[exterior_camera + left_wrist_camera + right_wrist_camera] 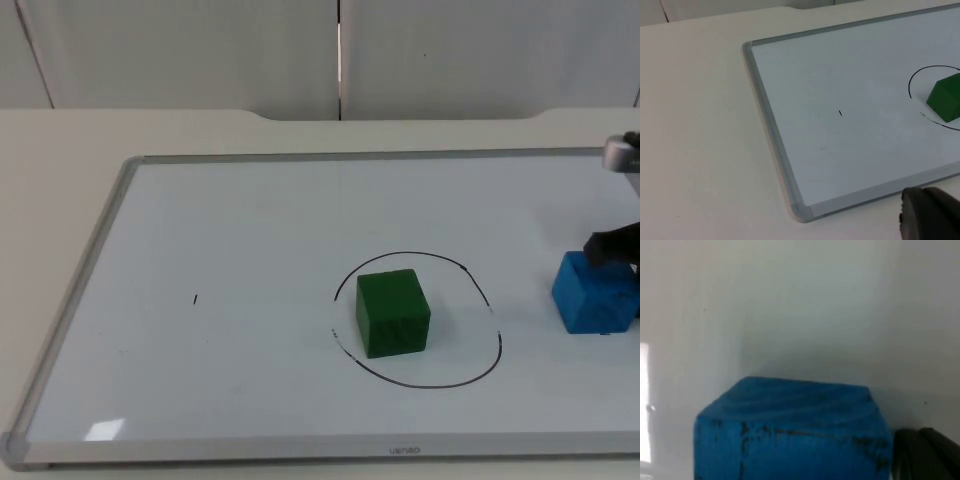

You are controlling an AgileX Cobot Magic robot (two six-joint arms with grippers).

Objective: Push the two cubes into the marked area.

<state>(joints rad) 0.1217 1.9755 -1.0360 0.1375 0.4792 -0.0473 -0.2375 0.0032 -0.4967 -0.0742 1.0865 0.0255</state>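
A green cube sits inside the black hand-drawn circle on the whiteboard, toward the circle's left side. A blue cube rests on the board to the right of the circle, outside the line. My right gripper is at the blue cube's far right side, touching or nearly touching it. The right wrist view has the blue cube very close, with scuffed edges. My left gripper waits off the board's near left corner; its wrist view looks across to the green cube and part of the circle.
The whiteboard has a grey metal frame and lies on the white table. A small black tick mark is on the board's left half. The grey partition wall stands behind.
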